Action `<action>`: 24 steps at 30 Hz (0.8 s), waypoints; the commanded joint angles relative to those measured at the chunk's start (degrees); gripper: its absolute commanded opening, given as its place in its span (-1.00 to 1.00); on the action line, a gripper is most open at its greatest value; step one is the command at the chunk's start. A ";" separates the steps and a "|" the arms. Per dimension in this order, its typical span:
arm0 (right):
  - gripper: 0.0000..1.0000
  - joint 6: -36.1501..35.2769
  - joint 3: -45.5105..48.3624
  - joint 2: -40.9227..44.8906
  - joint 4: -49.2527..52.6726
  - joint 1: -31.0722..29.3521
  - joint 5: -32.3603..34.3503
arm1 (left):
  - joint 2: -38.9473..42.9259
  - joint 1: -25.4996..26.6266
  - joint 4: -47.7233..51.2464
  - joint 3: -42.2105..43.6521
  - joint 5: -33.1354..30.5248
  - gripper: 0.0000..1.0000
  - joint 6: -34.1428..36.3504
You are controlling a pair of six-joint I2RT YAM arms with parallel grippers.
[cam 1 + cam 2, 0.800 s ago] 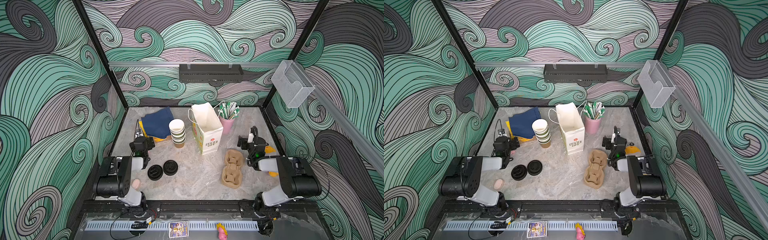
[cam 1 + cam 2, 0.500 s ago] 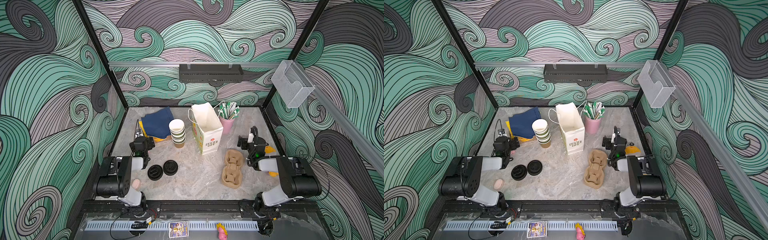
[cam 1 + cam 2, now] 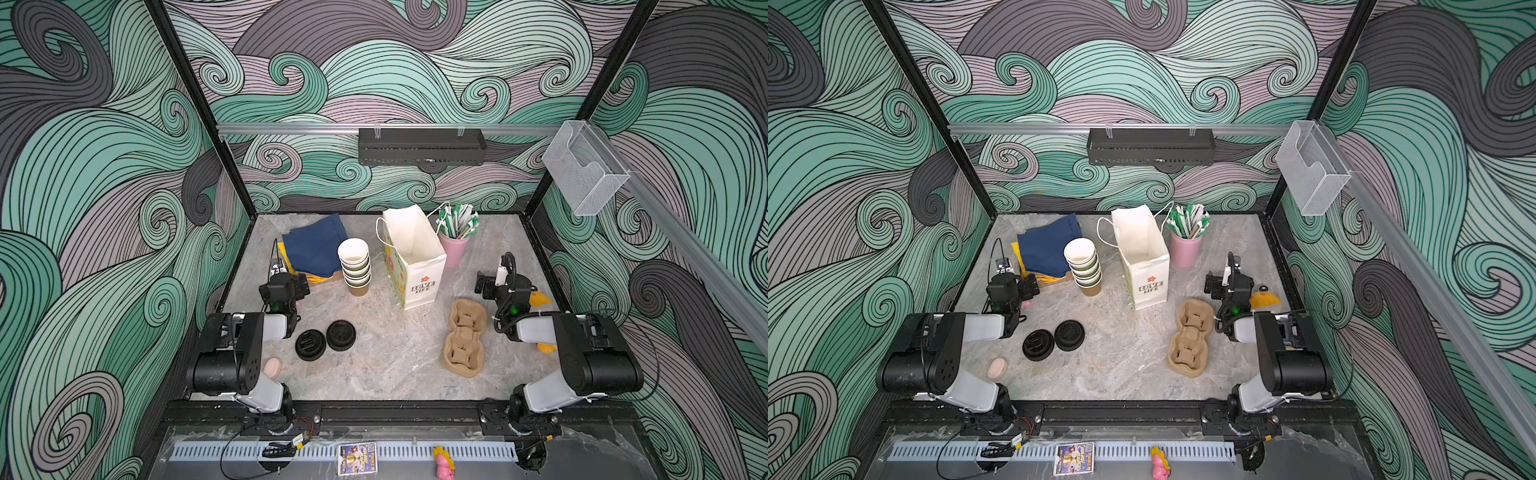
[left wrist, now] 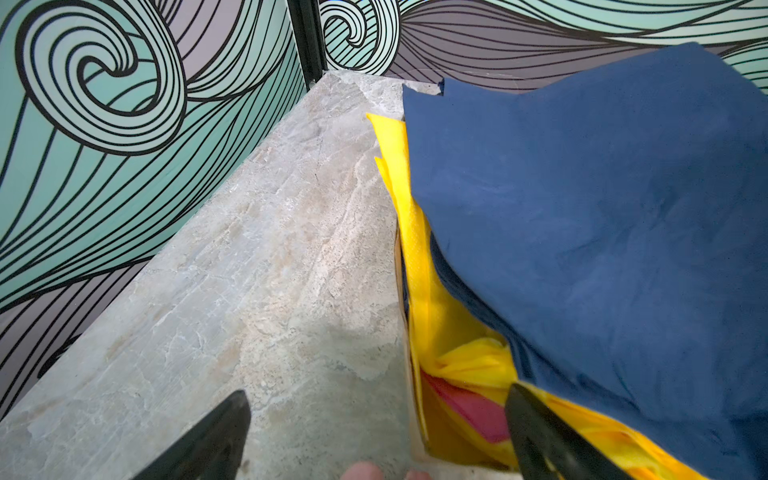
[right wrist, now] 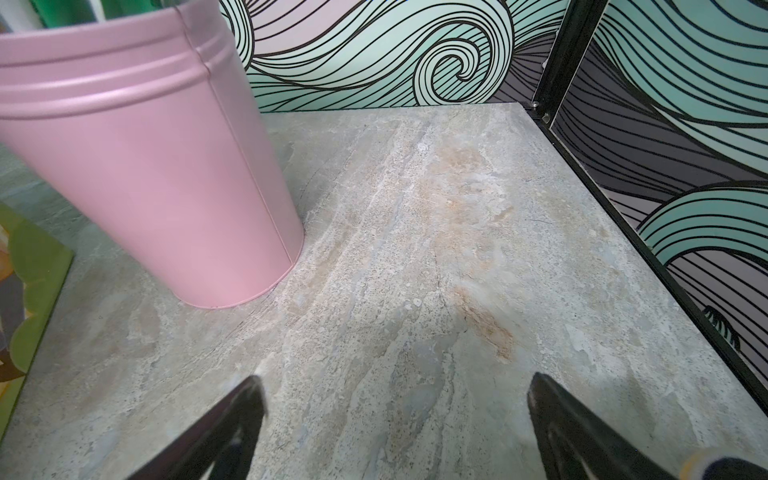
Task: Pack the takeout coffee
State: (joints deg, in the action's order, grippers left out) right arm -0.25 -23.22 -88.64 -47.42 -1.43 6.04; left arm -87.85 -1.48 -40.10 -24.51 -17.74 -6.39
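- Toward the left of both top views, your left gripper [image 4: 376, 395] sits with fingers spread wide and empty. The blue napkins [image 3: 316, 249] lie just beside it and could snag.
- Left of centre, the olive cups [image 3: 355, 266] stand nested in one stack, with two black lids [image 3: 309, 344] lower in frame. Pinching may lift several cups or tip the stack.
- Centre, the open paper bag [image 3: 415, 266] may topple if nudged.
- Right, the pulp carrier [image 3: 465, 336] and pink straw cup [image 3: 453, 253] flank your right gripper [image 5: 397, 380], equally wide and empty.
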 commanded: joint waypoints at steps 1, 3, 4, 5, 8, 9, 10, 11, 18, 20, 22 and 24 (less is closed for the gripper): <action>0.97 -0.80 0.28 0.77 -1.25 -0.24 -0.09 | 0.86 0.06 0.89 -1.62 0.21 0.97 0.33; 0.97 -0.80 0.28 0.70 -1.16 -0.19 -0.11 | 0.90 0.03 0.84 -1.53 0.28 0.97 0.33; 0.97 -0.76 0.20 0.62 -1.14 -0.12 -0.08 | 0.85 0.11 0.86 -1.55 0.27 0.97 0.33; 0.97 -0.72 0.11 0.57 -1.12 -0.13 -0.07 | 0.95 0.06 0.82 -1.59 0.33 0.97 0.38; 0.97 -0.56 0.20 0.90 -0.72 0.06 -0.69 | 1.16 -0.04 0.39 -1.14 0.44 0.97 0.33; 0.97 -0.45 0.39 1.40 -0.84 0.35 -1.36 | 1.57 0.01 -0.36 -0.66 0.81 0.97 0.61; 0.97 -0.24 0.70 2.36 -1.00 0.63 -1.55 | 2.63 0.05 -0.33 -0.30 1.32 0.97 0.92; 0.97 -0.10 0.72 4.72 0.98 0.63 -0.83 | 4.62 0.06 0.85 -0.02 1.47 0.97 0.99; 0.98 4.83 1.69 36.42 29.87 0.63 3.20 | 27.00 -0.02 21.37 -1.49 2.84 0.97 1.95; 0.97 11.26 0.43 46.49 42.56 0.89 6.77 | 32.12 -0.06 27.95 -3.09 4.07 0.97 1.72; 0.98 17.07 -1.42 55.45 55.57 1.46 7.69 | 36.35 -0.11 33.56 -5.32 5.39 0.97 0.47; 0.97 19.01 -3.22 63.36 65.74 1.65 3.24 | 39.74 -0.15 39.47 -8.63 9.18 0.97 -1.80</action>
State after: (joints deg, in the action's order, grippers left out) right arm 10.85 -24.25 -32.49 -5.69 -0.21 10.11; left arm -51.68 -1.48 -13.47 -28.60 -13.56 -6.13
